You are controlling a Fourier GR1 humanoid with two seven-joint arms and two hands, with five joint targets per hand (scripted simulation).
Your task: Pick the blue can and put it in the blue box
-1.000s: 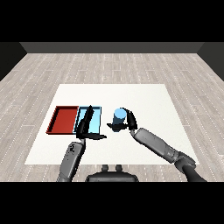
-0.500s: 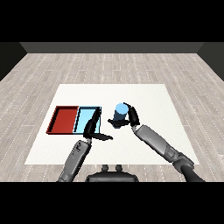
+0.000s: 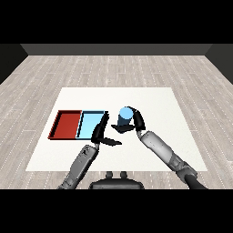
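The blue can [image 3: 124,116] stands upright just right of the light blue tray [image 3: 90,124]. My right hand [image 3: 135,123] is curled round the can from its right side. My left hand [image 3: 101,133] hovers at the light blue tray's near right corner with straight fingers pointing away from me and the thumb sticking out to the right; it holds nothing. The red tray [image 3: 66,124] lies to the left of the light blue one.
The two trays sit side by side on the left half of the white table [image 3: 159,104]. Both forearms reach in from the lower edge.
My right hand has stayed at the can, which is still in about the same spot. My left hand has moved right, from over the light blue tray to its right edge.
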